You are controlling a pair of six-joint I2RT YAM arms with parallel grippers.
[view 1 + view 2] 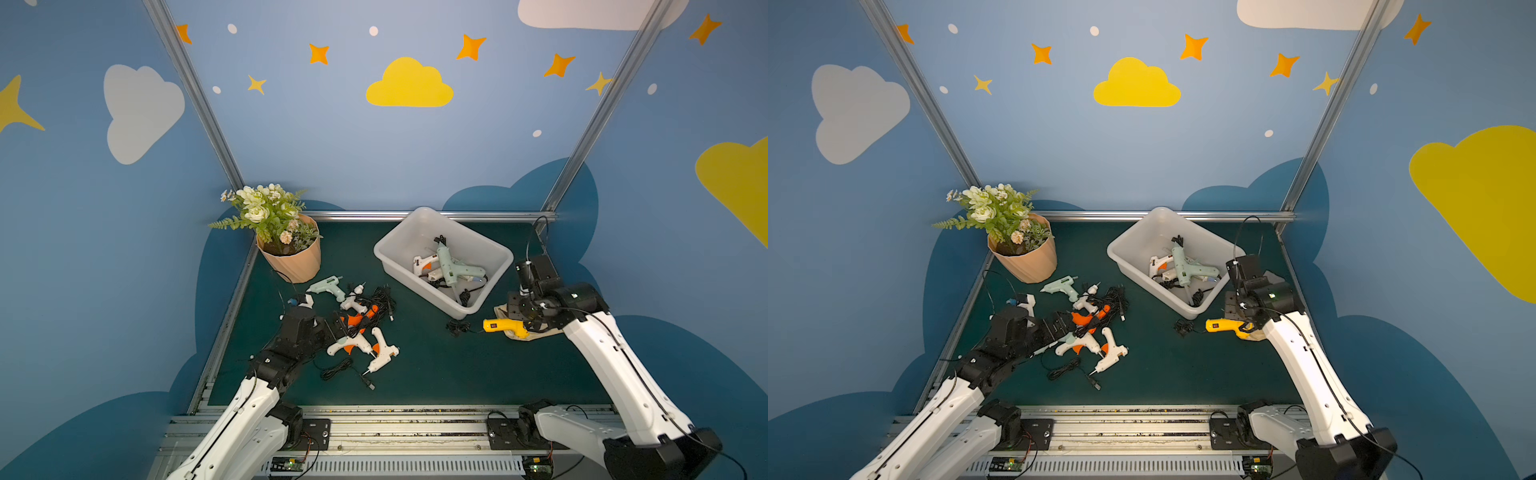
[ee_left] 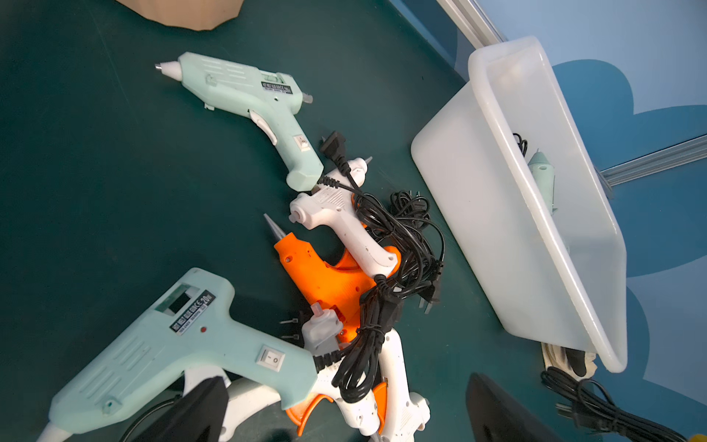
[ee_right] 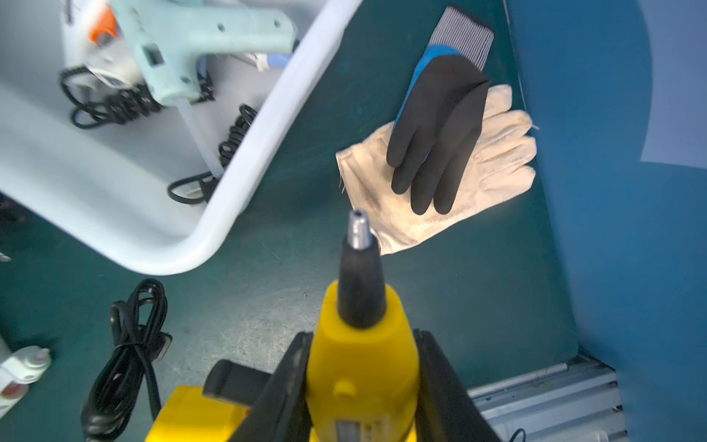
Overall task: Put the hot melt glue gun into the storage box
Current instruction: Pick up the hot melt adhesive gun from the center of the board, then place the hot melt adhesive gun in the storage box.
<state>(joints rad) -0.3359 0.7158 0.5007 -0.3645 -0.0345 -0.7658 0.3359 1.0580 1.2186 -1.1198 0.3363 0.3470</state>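
The yellow hot melt glue gun (image 1: 500,327) (image 1: 1223,326) is held well above the mat beside the storage box's near corner. My right gripper (image 1: 524,322) (image 3: 363,336) is shut on its barrel (image 3: 361,356), black nozzle pointing away. The storage box (image 1: 409,286) (image 1: 1133,274) (image 3: 267,126), a whitish tub, holds a mint gun (image 1: 451,266) and white ones with cables. My left gripper (image 1: 338,328) (image 2: 344,413) stands open just over a heap of guns: mint (image 2: 183,336), orange (image 2: 325,275), white (image 2: 340,214).
A tan flower pot (image 1: 293,262) stands at the back left. A black and a cream glove (image 3: 440,160) lie on the mat right of the box. The yellow gun's bundled cable (image 1: 457,328) hangs by the box. Another loose cable (image 1: 340,370) lies in front of the heap.
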